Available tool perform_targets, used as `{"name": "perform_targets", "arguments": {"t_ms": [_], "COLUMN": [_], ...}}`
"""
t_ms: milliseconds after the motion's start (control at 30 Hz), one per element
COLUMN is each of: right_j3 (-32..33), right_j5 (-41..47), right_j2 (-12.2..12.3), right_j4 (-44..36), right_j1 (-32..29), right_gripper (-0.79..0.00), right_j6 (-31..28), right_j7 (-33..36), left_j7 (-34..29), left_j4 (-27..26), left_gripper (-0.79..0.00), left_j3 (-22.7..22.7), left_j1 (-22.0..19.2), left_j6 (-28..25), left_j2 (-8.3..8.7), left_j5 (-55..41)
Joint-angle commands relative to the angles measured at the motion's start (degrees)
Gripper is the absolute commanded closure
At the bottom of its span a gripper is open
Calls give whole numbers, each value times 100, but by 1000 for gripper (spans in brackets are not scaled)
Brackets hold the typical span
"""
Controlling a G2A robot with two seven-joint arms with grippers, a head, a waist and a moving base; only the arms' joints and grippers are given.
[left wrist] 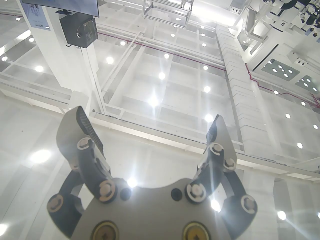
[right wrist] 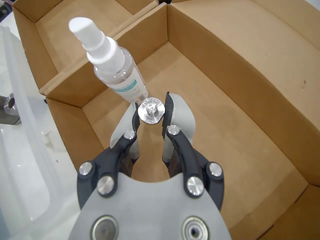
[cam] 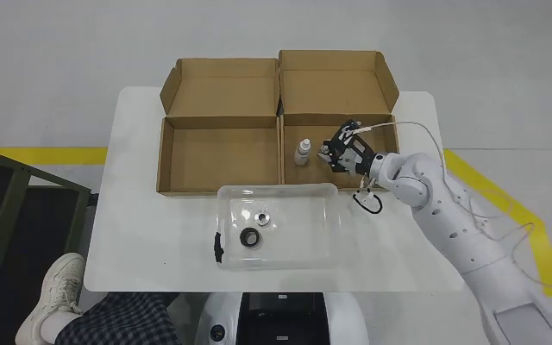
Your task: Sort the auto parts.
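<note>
My right gripper (right wrist: 151, 114) is shut on a small round silver metal part (right wrist: 151, 112) and hangs over the floor of the right cardboard box (right wrist: 225, 116), close beside a standing white-capped spray bottle (right wrist: 112, 63). From above, that gripper (cam: 332, 153) is over the right box (cam: 379, 177), with the bottle (cam: 303, 152) just to its left. The clear plastic bin (cam: 328, 250) in front holds a silver metal part (cam: 260, 216), a dark ring (cam: 251, 239) and a black piece (cam: 219, 247). My left gripper (left wrist: 150, 128) is open, pointing up at the ceiling with nothing between its fingers.
The left cardboard box (cam: 177, 172) stands next to the right one with its flap raised. Both boxes sit at the back of the white table (cam: 138, 224), the bin at the front middle. A person's shoe and leg show at the lower left, off the table.
</note>
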Motion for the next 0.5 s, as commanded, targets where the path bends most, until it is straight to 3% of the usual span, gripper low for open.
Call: {"name": "perform_targets", "arguments": {"t_ms": [0,200,467], "right_j3": [-46,-161,-260], "right_j5": [4,-67,-172], "right_j2": [-32,-119,-210], "right_j4": [97,284,402], "right_j1": [51,189,291], "right_gripper": [0,-108,-172], "right_j6": [-16,22,77], "right_j7": [12,150,281], "left_j7": [0,0,0], "left_j4": [0,0,0], "left_gripper": [-785,-785,-785], "left_j3": [0,0,0], "left_j1": [0,0,0], "left_j6": [0,0,0], "left_j2": [0,0,0], "left_j5": [0,0,0]}}
